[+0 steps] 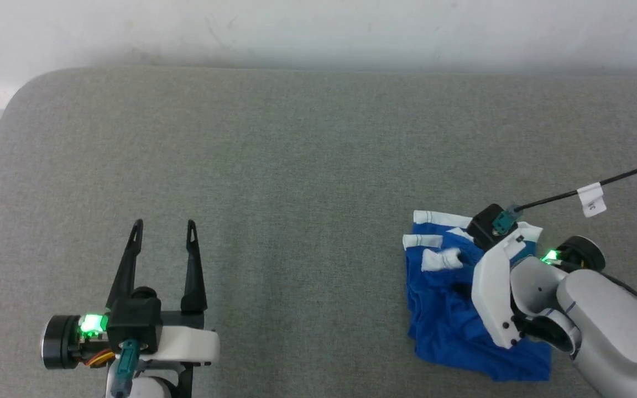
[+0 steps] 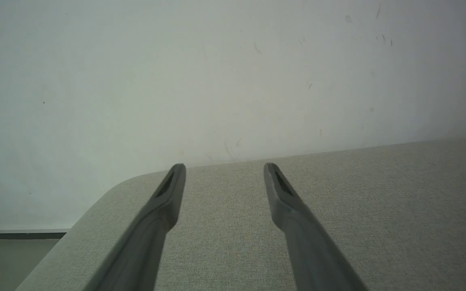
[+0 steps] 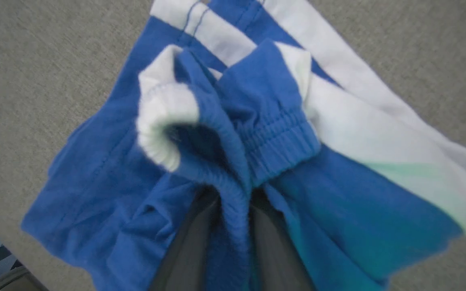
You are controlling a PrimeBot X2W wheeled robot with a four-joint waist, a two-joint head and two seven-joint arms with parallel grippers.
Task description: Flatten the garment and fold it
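Two fingers of the left claw (image 1: 165,224) stand wide apart over the near left of the grey cushion (image 1: 296,166). Crumpled blue shorts (image 1: 445,320) lie toward its near right corner. The right claw (image 3: 233,194) straddles a waistband fold; I cannot tell whether it grips.

Grey fabric-covered desk (image 1: 307,155): open passage across centre and far side, up to the white wall (image 1: 318,27). Obstacles at near right: crumpled royal-blue shorts with white stripes (image 1: 445,315) under the pale right forearm (image 1: 606,320) and a tagged black cable (image 1: 551,200); at near left, the spread left pincer (image 1: 165,225).
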